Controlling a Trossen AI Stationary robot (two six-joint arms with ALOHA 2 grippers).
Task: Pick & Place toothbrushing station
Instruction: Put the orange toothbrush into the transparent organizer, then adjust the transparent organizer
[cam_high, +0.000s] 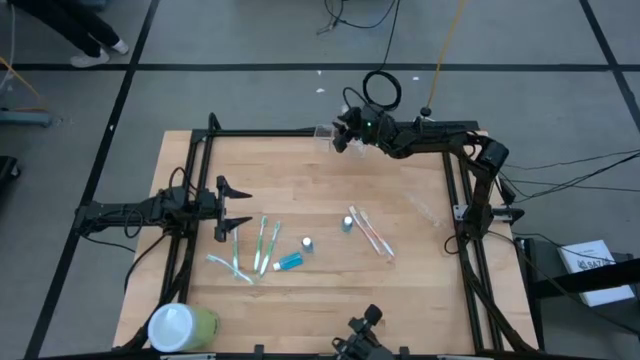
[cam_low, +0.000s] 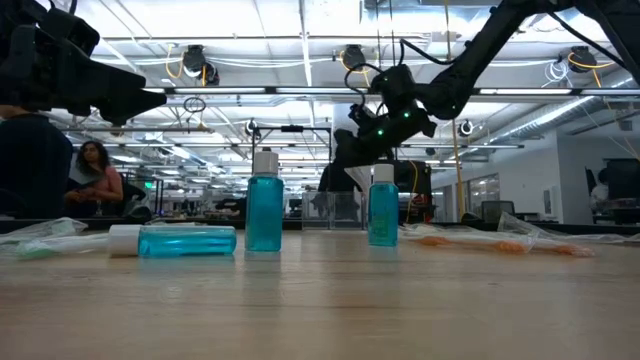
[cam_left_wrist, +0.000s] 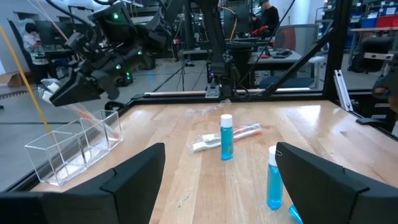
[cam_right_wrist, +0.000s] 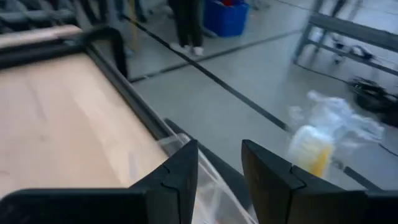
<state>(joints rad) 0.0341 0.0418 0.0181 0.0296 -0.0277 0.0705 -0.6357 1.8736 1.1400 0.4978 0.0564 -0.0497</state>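
Several toothbrushes (cam_high: 262, 245) are lying near the left middle of the wooden tabletop (cam_high: 300, 170), with a blue tube (cam_high: 289, 262) resting on its side just beside them. Two small blue bottles (cam_low: 264, 214) are standing upright near the centre. Wrapped orange toothbrushes (cam_high: 372, 233) are lying to their right. A big white-lidded green cylinder (cam_high: 182, 327) is sitting at the near left corner. A person (cam_low: 92, 178) is sitting in the room beyond.

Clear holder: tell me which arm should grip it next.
Right, probably. The right gripper hangs open directly over the clear holder at the table's far edge; the left gripper waits open, well away near the toothbrushes.
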